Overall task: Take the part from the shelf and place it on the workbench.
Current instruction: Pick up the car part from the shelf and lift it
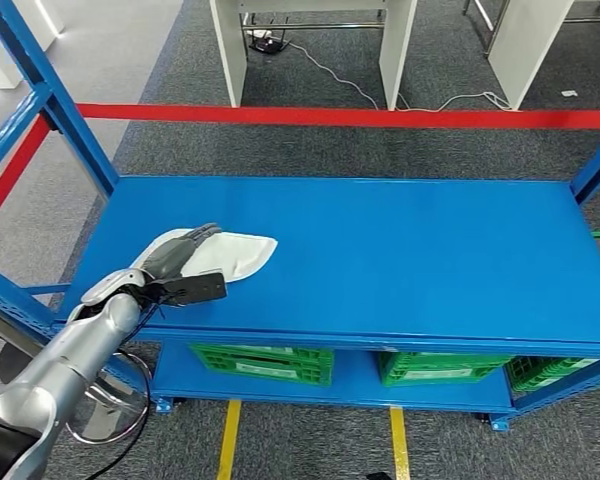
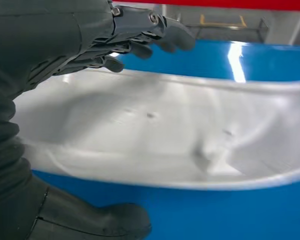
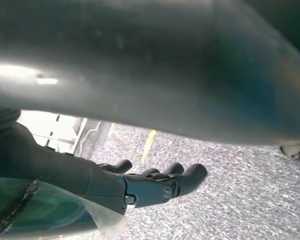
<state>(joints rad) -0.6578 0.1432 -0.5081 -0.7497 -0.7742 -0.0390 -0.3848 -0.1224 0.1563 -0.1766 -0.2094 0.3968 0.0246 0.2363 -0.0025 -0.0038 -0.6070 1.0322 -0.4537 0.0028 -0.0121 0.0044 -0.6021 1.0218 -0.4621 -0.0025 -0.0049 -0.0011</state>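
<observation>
The part is a flat white curved panel lying on the blue shelf top, towards its left end. My left hand reaches over the part's near end, with the fingers stretched across its top. In the left wrist view the fingers sit over the part and the thumb sits apart on the other side, above the blue surface. I see no closed grip. My right hand hangs over the grey carpet with its fingers extended and nothing in them.
A red rail crosses behind the shelf, between blue uprights. Green crates stand on the lower level. White table legs and cables lie beyond. Yellow floor lines run under the front edge.
</observation>
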